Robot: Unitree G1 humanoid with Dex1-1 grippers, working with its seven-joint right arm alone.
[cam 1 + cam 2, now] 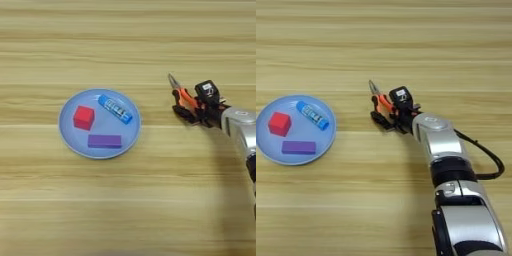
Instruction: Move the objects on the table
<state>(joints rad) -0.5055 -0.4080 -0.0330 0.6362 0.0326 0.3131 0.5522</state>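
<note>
Silver forearm reaches up-left, pincer [387, 112] open around pliers [381, 102] at table [406, 45].

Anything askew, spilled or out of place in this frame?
Nothing stands out. The cube, purple block and tube lie on the plate; the pliers sit at the end effector, right of the plate.

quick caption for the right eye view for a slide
Two-fingered black gripper at orange-and-black-handled pliers on wooden table; round light-blue plate holds three small items.
</note>
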